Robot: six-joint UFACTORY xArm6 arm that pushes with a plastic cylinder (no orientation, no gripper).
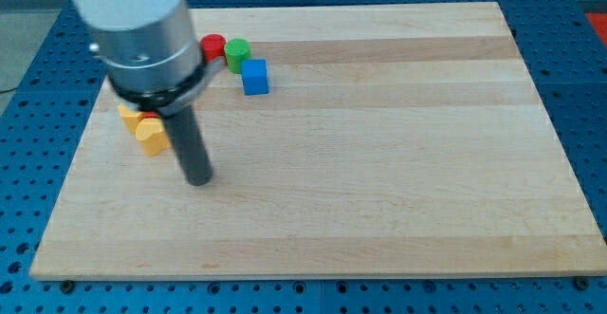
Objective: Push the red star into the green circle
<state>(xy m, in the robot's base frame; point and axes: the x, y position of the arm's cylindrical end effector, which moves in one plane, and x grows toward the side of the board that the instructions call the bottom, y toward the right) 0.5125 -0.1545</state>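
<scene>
The green circle (pixel 236 52) stands near the board's top left, touching a red circle (pixel 212 46) on its left. A small patch of red (pixel 149 117), probably the red star, peeks out under the arm's body between yellow blocks; most of it is hidden. My tip (pixel 198 180) rests on the board to the lower right of that red patch and well below the green circle. The rod rises from the tip up and to the left, just right of the yellow blocks.
A blue cube (pixel 254 77) sits just below and right of the green circle. A yellow block (pixel 152 137) and another yellow block (pixel 128 116) lie at the left. The wooden board (pixel 398 162) rests on a blue perforated table.
</scene>
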